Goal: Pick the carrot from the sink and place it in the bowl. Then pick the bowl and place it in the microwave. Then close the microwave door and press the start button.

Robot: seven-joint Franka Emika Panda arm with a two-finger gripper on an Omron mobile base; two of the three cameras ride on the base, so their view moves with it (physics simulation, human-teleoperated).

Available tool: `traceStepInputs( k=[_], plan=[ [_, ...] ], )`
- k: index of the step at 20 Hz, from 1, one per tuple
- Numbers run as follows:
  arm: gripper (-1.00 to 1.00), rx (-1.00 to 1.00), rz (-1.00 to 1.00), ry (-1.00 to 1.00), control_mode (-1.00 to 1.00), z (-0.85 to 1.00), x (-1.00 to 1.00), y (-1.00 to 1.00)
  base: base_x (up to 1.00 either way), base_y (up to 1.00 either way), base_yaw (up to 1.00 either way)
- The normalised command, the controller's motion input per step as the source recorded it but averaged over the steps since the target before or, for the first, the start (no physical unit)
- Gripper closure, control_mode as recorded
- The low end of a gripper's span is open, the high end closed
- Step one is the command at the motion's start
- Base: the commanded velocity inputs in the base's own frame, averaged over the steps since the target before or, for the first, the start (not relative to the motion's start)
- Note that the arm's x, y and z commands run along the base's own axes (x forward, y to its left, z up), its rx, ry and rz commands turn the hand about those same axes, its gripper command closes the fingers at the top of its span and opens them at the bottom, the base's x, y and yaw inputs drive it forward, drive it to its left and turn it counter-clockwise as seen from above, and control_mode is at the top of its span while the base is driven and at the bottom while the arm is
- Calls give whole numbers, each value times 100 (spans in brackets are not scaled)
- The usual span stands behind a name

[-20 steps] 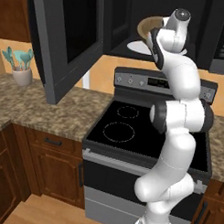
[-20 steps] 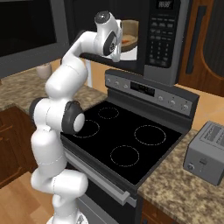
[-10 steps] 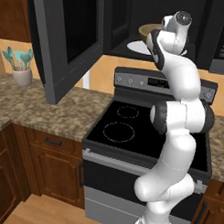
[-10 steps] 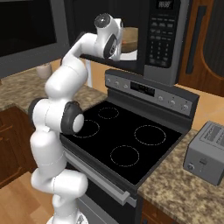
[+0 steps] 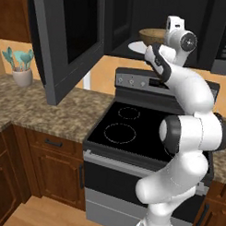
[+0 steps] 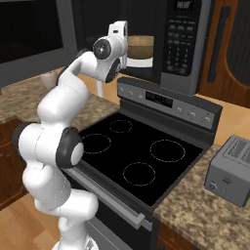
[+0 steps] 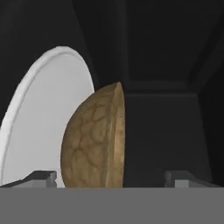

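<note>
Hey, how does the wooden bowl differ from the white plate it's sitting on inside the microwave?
The bowl is tan-brown with a veined wood grain; the turntable plate is plain white. The bowl is deep and rounded, while the plate is flat and thin with a slightly raised rim. The plate is wider, so its edge shows around the bowl. Both are round and sit inside the dark cavity of the microwave, bowl resting on plate, in front of the open gripper.

bowl [image 7: 94,140] on turntable plate [image 7: 39,118] inside microwave [image 6: 188,44], stove [image 6: 141,156] below, toaster [image 6: 232,171] right of stove
</note>
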Motion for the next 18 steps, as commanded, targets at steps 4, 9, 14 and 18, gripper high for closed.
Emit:
traceStepInputs(
  k=[4, 9, 14, 18],
  plan=[
    [-100, 2, 0, -4, -100, 49, -100, 6, 0, 0, 0],
    [-100, 0, 1, 9, -100, 84, -100, 0, 0, 0, 0],
    [-100, 0, 5, 49, -100, 67, -100, 1, 0, 0, 0],
    [-100, 0, 1, 25, -100, -46, -100, 35, 0, 0, 0]
  ],
)
